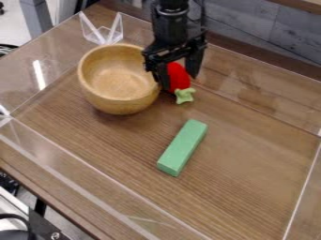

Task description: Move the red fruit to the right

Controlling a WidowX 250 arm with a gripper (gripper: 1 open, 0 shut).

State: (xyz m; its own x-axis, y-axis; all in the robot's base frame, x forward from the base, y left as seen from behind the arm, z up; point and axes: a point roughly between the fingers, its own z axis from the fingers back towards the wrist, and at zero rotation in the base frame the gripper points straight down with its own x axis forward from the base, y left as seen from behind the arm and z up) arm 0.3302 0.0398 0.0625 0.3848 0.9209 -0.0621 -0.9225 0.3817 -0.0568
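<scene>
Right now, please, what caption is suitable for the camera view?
Open end effector at the red fruit, beside the wooden bowl.
</scene>
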